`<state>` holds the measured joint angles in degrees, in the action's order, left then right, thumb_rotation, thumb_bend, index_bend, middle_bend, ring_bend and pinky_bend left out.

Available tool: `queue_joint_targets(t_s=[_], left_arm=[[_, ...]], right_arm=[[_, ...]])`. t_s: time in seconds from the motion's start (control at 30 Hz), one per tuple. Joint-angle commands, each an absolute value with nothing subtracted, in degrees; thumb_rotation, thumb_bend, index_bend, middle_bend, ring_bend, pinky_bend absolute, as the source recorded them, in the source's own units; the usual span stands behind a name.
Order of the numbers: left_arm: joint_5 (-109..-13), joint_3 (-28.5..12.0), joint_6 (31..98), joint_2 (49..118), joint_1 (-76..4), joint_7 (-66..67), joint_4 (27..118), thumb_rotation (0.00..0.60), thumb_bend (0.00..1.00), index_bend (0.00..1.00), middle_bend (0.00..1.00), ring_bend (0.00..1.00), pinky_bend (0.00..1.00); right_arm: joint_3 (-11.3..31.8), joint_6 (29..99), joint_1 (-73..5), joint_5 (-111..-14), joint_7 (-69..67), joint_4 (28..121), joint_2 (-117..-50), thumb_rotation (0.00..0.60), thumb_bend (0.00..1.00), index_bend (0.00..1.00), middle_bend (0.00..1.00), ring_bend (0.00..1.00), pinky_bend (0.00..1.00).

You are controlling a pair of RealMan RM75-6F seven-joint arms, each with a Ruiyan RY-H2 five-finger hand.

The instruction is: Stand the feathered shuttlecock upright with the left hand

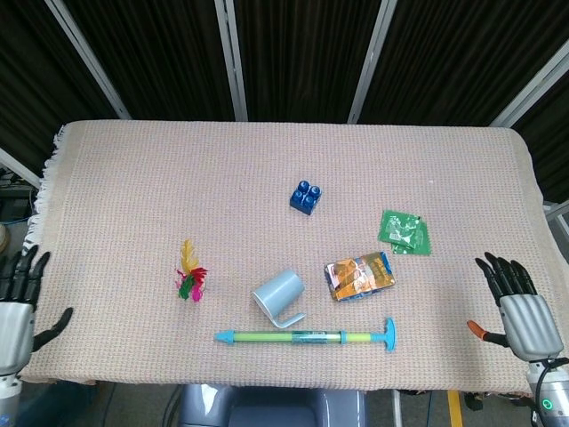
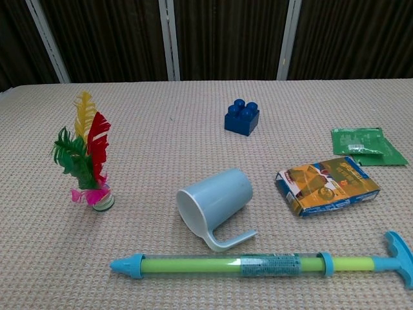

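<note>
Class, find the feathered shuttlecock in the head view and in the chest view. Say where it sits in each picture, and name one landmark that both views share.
Head view: the feathered shuttlecock stands left of centre, in the lower half.
Chest view: it stands upright near the left edge, at mid-height.
Shared landmark: the tipped light blue cup lies to its right in both views.
</note>
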<state>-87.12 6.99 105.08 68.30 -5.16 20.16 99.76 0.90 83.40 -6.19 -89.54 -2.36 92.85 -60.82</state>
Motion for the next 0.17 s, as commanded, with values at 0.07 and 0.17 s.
queue_joint_targets(t_s=[0.07, 0.17], left_arm=[[-76.1, 6.4, 99.0, 65.4, -1.7, 19.3, 100.9, 0.600, 0.24, 0.01, 0.00, 0.00, 0.00], [-75.3, 5.0, 97.8, 63.8, -1.5, 16.0, 101.7, 0.600, 0.24, 0.01, 0.00, 0.00, 0.00]], right_arm=[[0.7, 84.5, -5.6, -90.4, -2.6, 93.1, -60.7, 0.600, 0.12, 0.00, 0.00, 0.00, 0.00], [0.6, 84.6, -5.5, -90.7, -2.0, 93.0, -61.0, 0.600, 0.12, 0.00, 0.00, 0.00, 0.00]])
